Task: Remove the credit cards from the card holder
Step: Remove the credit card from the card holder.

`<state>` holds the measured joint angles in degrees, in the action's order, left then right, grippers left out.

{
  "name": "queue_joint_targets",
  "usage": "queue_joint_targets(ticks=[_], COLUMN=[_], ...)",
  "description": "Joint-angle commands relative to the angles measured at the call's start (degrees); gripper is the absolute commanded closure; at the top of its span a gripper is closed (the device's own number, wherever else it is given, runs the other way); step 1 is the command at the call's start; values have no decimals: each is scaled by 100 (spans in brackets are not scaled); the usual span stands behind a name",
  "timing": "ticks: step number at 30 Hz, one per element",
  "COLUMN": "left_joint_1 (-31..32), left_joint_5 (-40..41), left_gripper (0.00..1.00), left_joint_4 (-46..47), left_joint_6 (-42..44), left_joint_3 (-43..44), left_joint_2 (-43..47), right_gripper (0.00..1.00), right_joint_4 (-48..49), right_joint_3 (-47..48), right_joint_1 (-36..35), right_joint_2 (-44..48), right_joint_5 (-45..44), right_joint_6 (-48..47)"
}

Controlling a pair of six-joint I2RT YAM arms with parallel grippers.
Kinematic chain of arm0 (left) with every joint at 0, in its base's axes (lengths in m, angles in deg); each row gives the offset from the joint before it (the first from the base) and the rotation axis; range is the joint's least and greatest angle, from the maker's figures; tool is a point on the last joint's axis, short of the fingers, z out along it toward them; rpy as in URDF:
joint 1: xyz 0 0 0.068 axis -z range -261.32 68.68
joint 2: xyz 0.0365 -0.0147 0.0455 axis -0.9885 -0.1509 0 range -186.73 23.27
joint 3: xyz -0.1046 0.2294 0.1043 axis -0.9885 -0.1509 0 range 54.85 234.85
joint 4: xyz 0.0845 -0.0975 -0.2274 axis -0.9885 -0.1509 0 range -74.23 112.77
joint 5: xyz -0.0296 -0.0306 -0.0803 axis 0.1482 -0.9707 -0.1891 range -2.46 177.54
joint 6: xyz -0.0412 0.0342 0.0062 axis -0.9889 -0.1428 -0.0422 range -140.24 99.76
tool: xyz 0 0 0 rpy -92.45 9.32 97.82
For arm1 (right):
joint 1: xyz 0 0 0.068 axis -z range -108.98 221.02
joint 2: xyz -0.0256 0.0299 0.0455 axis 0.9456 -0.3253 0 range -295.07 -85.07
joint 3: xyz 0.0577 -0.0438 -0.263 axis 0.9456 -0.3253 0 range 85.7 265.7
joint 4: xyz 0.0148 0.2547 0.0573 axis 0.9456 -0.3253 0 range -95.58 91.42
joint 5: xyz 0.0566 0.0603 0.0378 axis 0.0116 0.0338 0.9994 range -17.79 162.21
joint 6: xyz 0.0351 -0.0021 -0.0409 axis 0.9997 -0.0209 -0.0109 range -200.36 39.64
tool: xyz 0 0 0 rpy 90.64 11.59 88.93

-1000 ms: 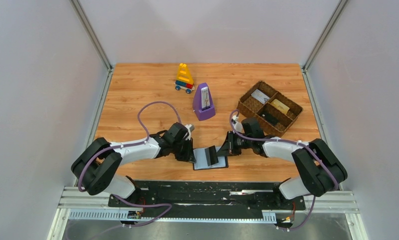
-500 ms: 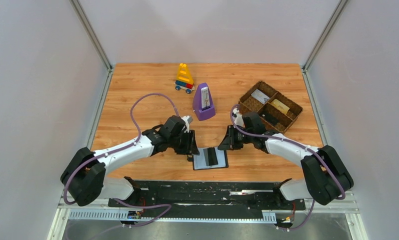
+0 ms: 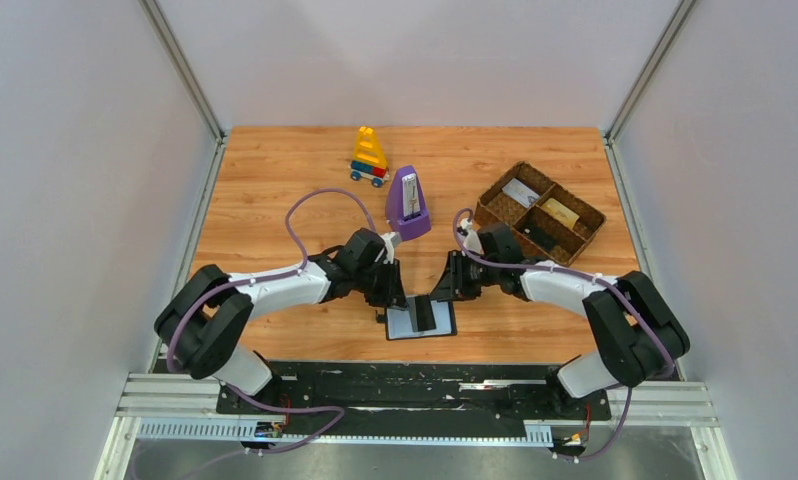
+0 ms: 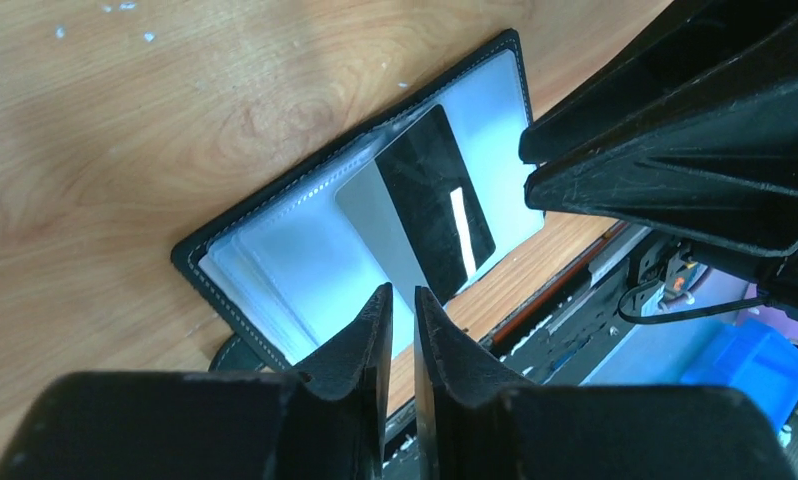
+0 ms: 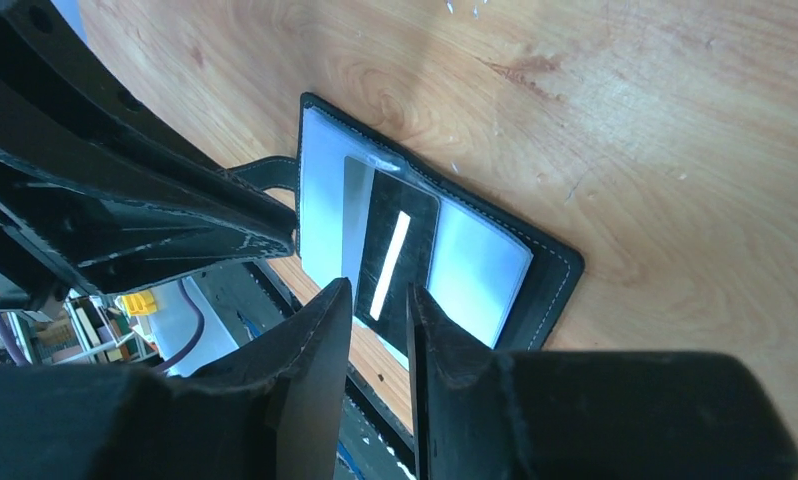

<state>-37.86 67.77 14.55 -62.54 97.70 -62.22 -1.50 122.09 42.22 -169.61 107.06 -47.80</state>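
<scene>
Extraction step, nothing out yet. The card holder lies open flat on the table, dark card across its middle. The left gripper and right gripper hover above, jaws slightly parted, empty. Next you'd pin the holder and pinch the card's edge.

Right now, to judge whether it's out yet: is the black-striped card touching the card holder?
Touching. The left wrist view shows the card lying flat on the open card holder, across its pale panel.
</scene>
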Motion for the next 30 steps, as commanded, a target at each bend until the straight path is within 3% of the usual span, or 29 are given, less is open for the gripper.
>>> queue_joint_targets(ticks=[1, 13, 20, 25, 28, 30], left_joint_1=[4, 4, 7, 2, 4, 4], left_joint_5=[-233, -18, -22, 16, 70, 140], left_gripper=[80, 85, 85, 85, 84, 83], left_joint_4=[765, 1045, 1137, 1090, 1013, 917], left_joint_6=[25, 6, -23, -7, 9, 30], left_joint_3=[-41, -436, -552, -564, -569, -563], left_joint_2=[-291, -811, -836, -780, -734, -687], right_gripper=[71, 64, 65, 78, 98, 100], right_joint_4=[517, 710, 861, 1034, 1028, 940], right_joint_3=[18, -114, -140, -175, -159, -146], right_joint_1=[-19, -21, -21, -25, -21, 1], right_joint_2=[-162, -575, -728, -746, -702, -592], right_joint_5=[174, 193, 352, 560, 578, 527], right_joint_6=[73, 103, 128, 172, 158, 113])
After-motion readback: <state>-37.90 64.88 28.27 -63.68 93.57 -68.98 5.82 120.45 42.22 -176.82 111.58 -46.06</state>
